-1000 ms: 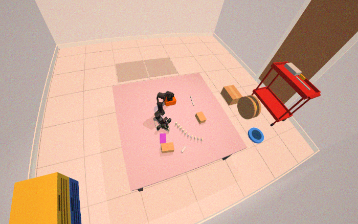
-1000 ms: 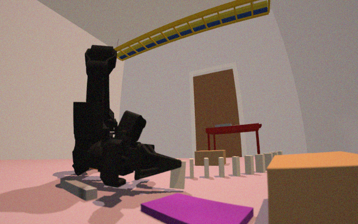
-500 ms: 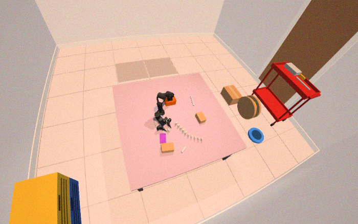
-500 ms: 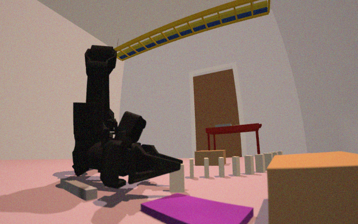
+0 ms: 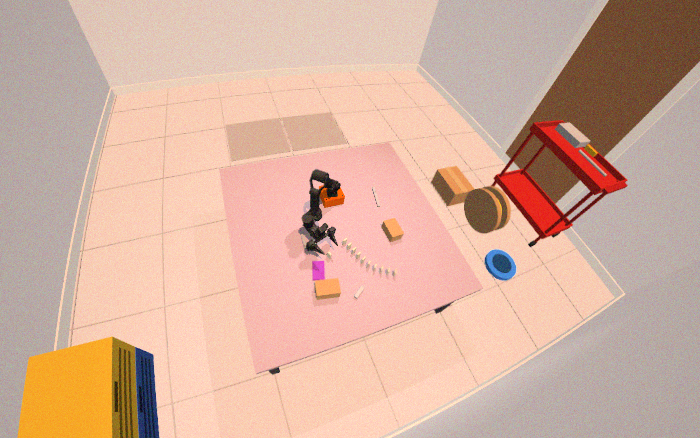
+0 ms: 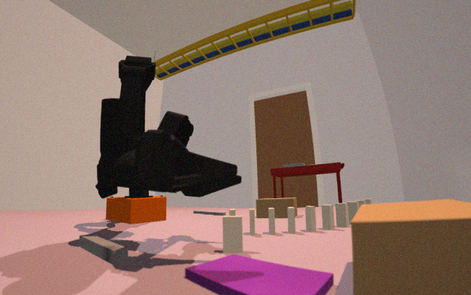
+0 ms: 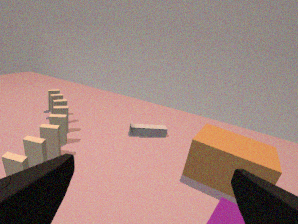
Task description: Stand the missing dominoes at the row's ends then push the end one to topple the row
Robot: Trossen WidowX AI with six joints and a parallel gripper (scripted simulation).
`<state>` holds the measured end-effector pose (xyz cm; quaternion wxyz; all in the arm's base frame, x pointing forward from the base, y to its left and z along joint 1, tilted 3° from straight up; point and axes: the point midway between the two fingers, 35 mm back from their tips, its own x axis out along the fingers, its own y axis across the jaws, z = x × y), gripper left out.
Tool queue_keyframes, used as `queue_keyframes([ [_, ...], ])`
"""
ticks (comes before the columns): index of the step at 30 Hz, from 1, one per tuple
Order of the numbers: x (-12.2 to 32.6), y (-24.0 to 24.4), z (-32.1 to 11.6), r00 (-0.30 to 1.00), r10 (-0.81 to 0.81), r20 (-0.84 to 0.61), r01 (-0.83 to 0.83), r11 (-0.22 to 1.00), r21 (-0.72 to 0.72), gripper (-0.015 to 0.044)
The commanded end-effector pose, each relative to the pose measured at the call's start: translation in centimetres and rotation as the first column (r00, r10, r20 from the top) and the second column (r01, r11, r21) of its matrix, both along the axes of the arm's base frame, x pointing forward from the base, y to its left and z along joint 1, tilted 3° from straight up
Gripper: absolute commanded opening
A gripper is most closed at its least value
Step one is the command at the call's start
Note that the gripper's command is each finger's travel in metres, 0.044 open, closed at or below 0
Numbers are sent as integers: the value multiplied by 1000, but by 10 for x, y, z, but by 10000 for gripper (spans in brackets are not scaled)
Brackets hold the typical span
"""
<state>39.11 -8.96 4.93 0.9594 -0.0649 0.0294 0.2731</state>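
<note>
Cream domino (image 5: pixel 328 254) (image 6: pixel 232 234) stands alone, upright, just left of the row's near-left end; the released, empty claw (image 5: pixel 327 245) (image 6: pixel 239 174) (image 7: pixel 156 171) hangs above it.

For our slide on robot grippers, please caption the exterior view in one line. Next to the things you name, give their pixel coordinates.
Gripper (image 5: pixel 325 244) (image 6: pixel 239 174) (image 7: pixel 156 171) open above a lone upright domino (image 5: pixel 329 254) (image 6: pixel 232 234), magenta slab (image 5: pixel 318 270) (image 6: pixel 258 273) (image 7: pixel 227 214) in front.
</note>
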Motion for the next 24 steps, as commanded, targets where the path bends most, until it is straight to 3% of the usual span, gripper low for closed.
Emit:
queue_keyframes([
  [1, -4, 2, -3, 1000, -4, -25, 4, 1000, 17, 440],
  [3, 4, -1, -5, 997, -25, -70, 29, 998, 53, 440],
  [6, 38, -13, -12, 959, -102, -264, 153, 971, 182, 440],
  [11, 82, -24, -17, 786, -189, -588, 423, 858, 290, 440],
  [19, 90, -7, -13, 326, -257, -910, 751, 655, 84, 440],
  [24, 87, 0, 1, 113, -291, -950, 845, 531, -62, 440],
])
